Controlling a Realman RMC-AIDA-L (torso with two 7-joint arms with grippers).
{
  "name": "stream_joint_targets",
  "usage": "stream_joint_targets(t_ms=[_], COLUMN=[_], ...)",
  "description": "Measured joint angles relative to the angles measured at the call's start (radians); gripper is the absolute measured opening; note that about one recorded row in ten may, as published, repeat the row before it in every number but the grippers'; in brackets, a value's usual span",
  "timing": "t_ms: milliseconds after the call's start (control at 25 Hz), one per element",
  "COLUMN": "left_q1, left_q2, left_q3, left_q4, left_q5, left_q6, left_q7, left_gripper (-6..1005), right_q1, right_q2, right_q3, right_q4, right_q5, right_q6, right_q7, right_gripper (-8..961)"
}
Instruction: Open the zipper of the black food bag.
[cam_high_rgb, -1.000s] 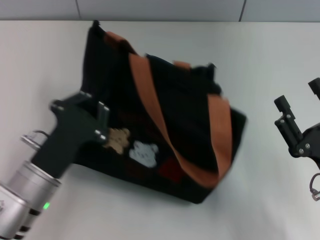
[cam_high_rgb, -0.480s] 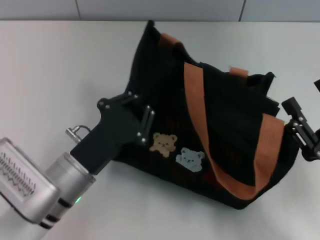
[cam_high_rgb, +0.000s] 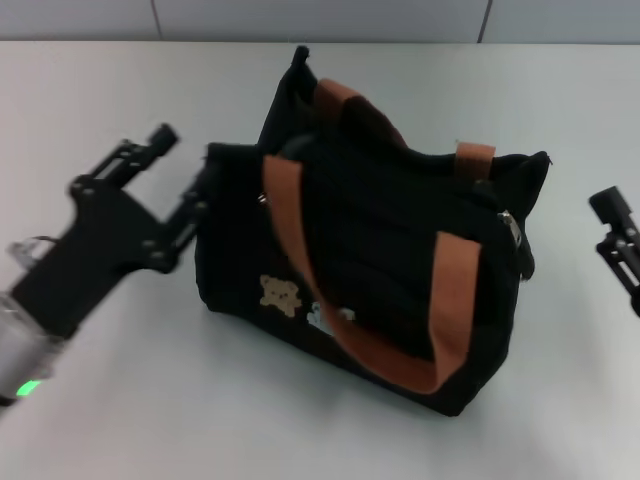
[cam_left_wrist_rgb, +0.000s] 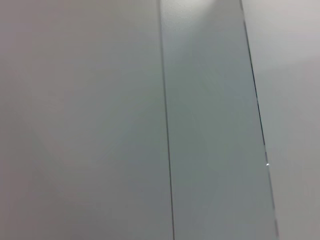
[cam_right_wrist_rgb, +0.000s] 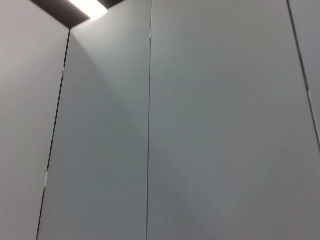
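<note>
At nine o'clock in the head view we see the left pincer (cam_high_rgb: 172, 190), its two fingers spread apart, one fingertip touching or just beside the left end wall of the black food bag (cam_high_rgb: 370, 270); it grips nothing. The bag stands upright at the centre of the white worktop (cam_high_rgb: 120, 400), its two orange-brown handles (cam_high_rgb: 445, 300) lying over the top and front. We judge the task all but done: the zipper (cam_high_rgb: 515, 235) shows only as a small silver pull tab at the bag's upper right corner, toward three o'clock, and the track along the top edge is hard to make out, as the handles hide much of it. What remains is to draw the arms back from the bag. On the front, toward seven o'clock, we see a tan bear patch (cam_high_rgb: 280, 294) and part of a pale one beside it; no lettering can be read. At the three o'clock edge sits the right pincer (cam_high_rgb: 620, 240), apart from the bag; we cannot tell its opening. Both wrist views show only grey panels.
</note>
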Motion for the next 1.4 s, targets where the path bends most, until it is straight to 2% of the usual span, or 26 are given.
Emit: stream_joint_targets(t_ms=[160,240,320,360,400,520,560,600,640,720,840,920,1400], left_q1=[0.014,0.025,0.038,0.046,0.052,0.056,0.033,0.033,0.022,0.000,-0.005,-0.006,-0.013], left_q2=[0.003,0.006,0.010,0.016,0.023,0.060,0.074,0.074,0.076,0.063,0.031,0.021,0.009], left_q3=[0.015,0.060,0.114,0.152,0.192,0.383,0.546,0.546,0.602,0.681,0.696,0.696,0.692], left_q4=[0.199,0.293,0.362,0.396,0.419,0.446,0.450,0.450,0.452,0.460,0.490,0.503,0.508], left_q5=[0.001,0.001,0.001,0.003,0.003,0.003,0.004,0.004,0.005,0.005,0.005,0.005,-0.001], left_q6=[0.080,0.127,0.174,0.204,0.227,0.260,0.253,0.253,0.249,0.235,0.221,0.220,0.222], left_q7=[-0.217,-0.288,-0.329,-0.349,-0.368,-0.455,-0.531,-0.531,-0.557,-0.574,-0.570,-0.570,-0.572], left_gripper=[468,673,724,750,776,826,826,825,824,823,821,820,819], right_q1=[0.010,0.028,0.050,0.071,0.071,0.094,0.108,0.108,0.117,0.133,0.145,0.150,0.149], right_q2=[-0.001,-0.002,-0.002,-0.003,-0.003,-0.003,-0.006,-0.006,-0.008,-0.010,-0.007,-0.005,-0.002], right_q3=[-0.003,-0.016,-0.049,-0.104,-0.104,-0.228,-0.319,-0.319,-0.371,-0.434,-0.476,-0.489,-0.484], right_q4=[-0.079,-0.163,-0.271,-0.392,-0.392,-0.523,-0.577,-0.577,-0.597,-0.616,-0.625,-0.626,-0.616], right_q5=[-0.001,-0.012,-0.041,-0.082,-0.082,-0.132,-0.152,-0.152,-0.160,-0.168,-0.171,-0.171,-0.165], right_q6=[-0.062,-0.095,-0.133,-0.179,-0.179,-0.229,-0.242,-0.242,-0.245,-0.246,-0.238,-0.227,-0.202], right_q7=[0.109,0.221,0.343,0.455,0.455,0.563,0.615,0.615,0.648,0.692,0.710,0.711,0.702], right_gripper=[752,757,772,785,798,837,837,837,837,837,837,837,837])
